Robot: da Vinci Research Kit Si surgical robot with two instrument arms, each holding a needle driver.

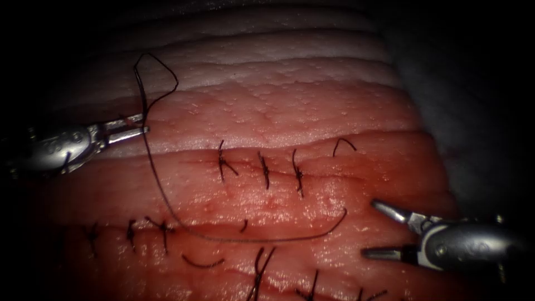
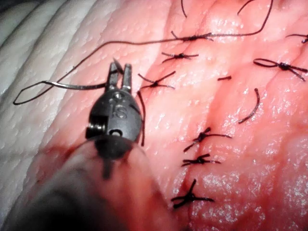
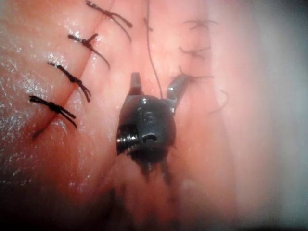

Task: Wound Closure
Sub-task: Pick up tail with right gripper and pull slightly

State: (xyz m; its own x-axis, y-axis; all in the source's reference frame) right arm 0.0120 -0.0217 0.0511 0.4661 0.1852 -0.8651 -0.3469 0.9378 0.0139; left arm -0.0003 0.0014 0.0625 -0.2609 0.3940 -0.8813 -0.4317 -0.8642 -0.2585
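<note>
My left tool (image 1: 134,126) (image 2: 120,72) lies over the pale tissue (image 1: 290,106) at the left, its jaws slightly open at the dark thread (image 1: 159,192). From the jaws the thread loops up, then sweeps down and right across the tissue to an upturned end (image 1: 344,214); I cannot tell whether that end is the needle. My right tool (image 1: 370,229) (image 3: 155,85) sits at the right, just beyond that end, jaws wide open and holding nothing. In the right wrist view the thread (image 3: 153,62) runs up from between its open jaws. Three stitches (image 1: 263,170) cross the upper cut.
A lower cut carries more stitches (image 1: 131,232) at the left and others (image 1: 259,267) along the bottom edge. Loose cut ends of thread (image 1: 343,143) (image 1: 203,262) lie on the tissue. Red fluid wets the lower tissue. Grey cloth (image 1: 473,100) borders the tissue at the right.
</note>
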